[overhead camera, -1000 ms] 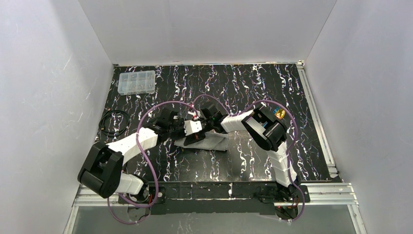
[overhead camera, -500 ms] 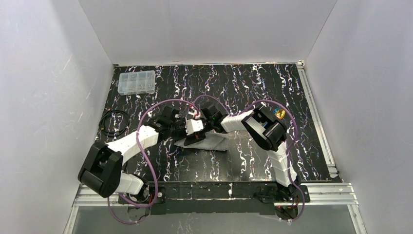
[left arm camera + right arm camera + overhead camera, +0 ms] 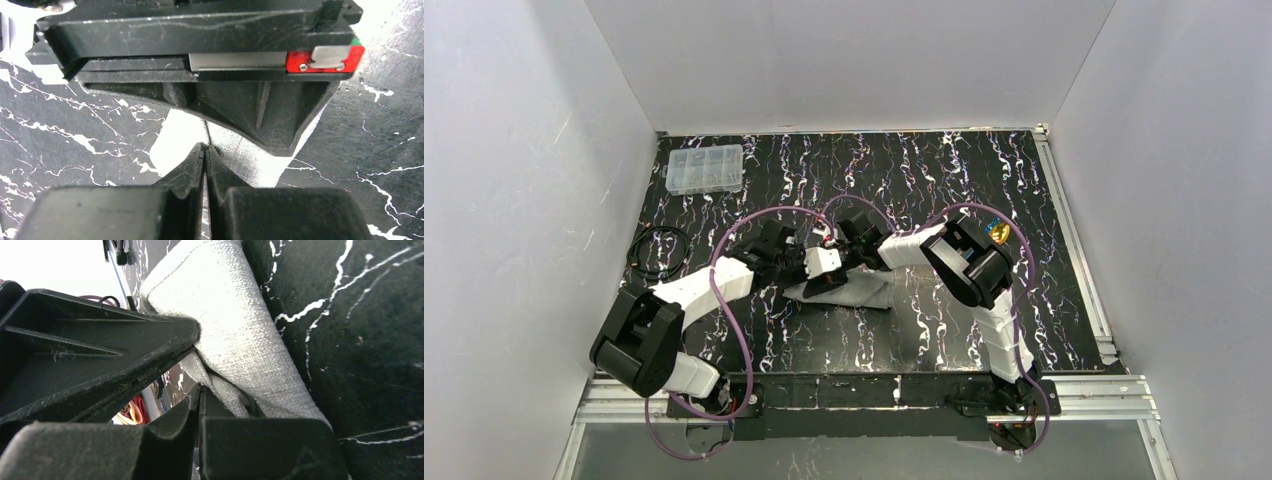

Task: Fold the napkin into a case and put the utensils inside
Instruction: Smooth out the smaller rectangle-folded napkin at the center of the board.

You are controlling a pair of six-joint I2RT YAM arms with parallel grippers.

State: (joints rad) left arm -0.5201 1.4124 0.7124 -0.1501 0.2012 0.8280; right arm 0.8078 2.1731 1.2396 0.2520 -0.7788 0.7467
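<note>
**Folding under way, utensils not yet in**

Cloth work is what the frames show. The napkin (image 3: 859, 292) lies at the middle of the table as a flattened, layered grey shape, with both arms reaching in over its 9 o'clock end. It looks partly folded, but I cannot make out a finished pouch with an open mouth.

The left gripper (image 3: 205, 148) has its fingers pressed tight together, tips right at the cloth's edge. Whether a layer is caught between them I cannot tell. The right gripper (image 3: 200, 390) is nearly closed, and a fold of the napkin runs into its tips, so it appears to be pinching the fabric, with a rolled layer bulging just beyond.

No utensil shows on or in the cloth. A small gold-and-blue glint (image 3: 997, 233) sits at about 2 o'clock from the napkin, beside the right arm's elbow, too small to name. A clear compartment box (image 3: 705, 168) rests at the table's 10 o'clock corner.

My judgement is that the folding is mid-way. Completing the case and putting in every utensil remain.
</note>
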